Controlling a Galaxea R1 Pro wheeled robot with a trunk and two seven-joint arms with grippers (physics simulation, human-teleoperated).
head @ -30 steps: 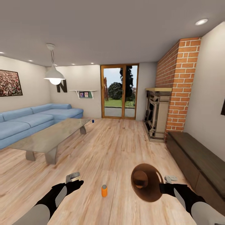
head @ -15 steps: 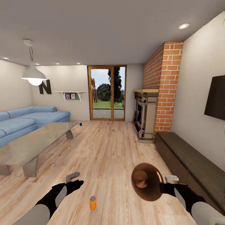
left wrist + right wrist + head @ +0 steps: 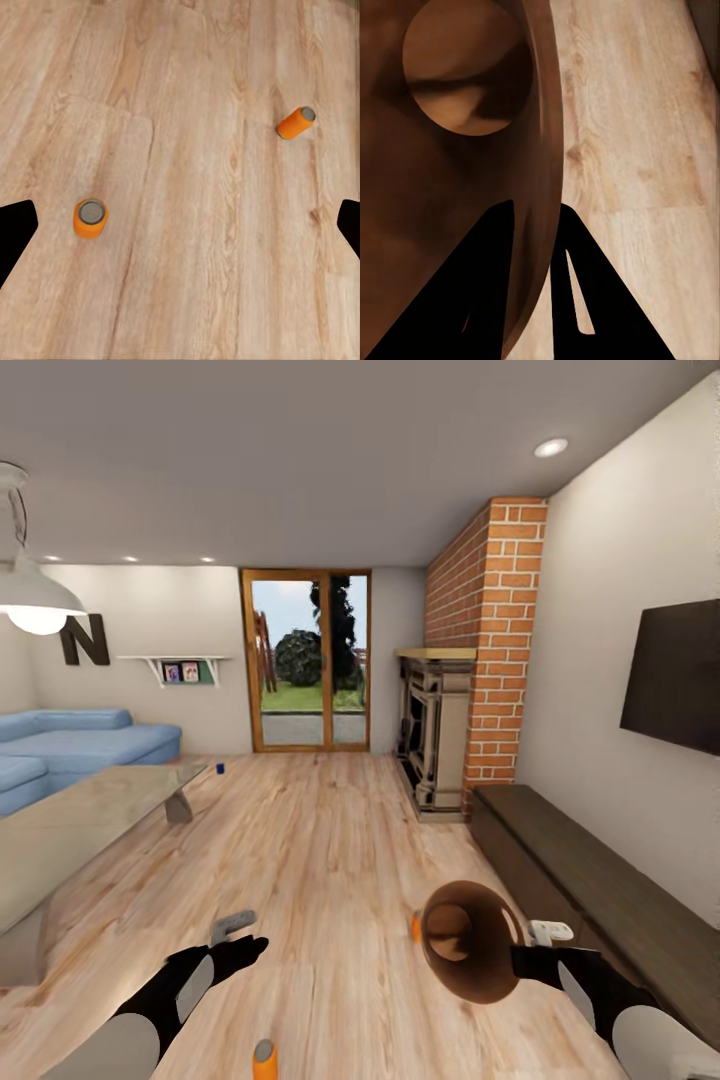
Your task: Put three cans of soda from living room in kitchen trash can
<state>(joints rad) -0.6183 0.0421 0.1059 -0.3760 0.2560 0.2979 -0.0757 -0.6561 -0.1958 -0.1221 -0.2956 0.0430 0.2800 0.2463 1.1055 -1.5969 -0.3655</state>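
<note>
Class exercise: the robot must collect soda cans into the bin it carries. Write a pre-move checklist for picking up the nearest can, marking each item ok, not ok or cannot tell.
1. Bin held: ok, right gripper pinches its rim.
2. Left gripper free: ok, open, nothing between fingers.
3. Nearest orange can upright: ok, silver top faces the wrist camera.
4. Second orange can located: ok, on the floor beside the bin.
5. Blue can located: ok, far off by the table.
6. Bin empty: cannot tell, its inside is partly shadowed.
</note>
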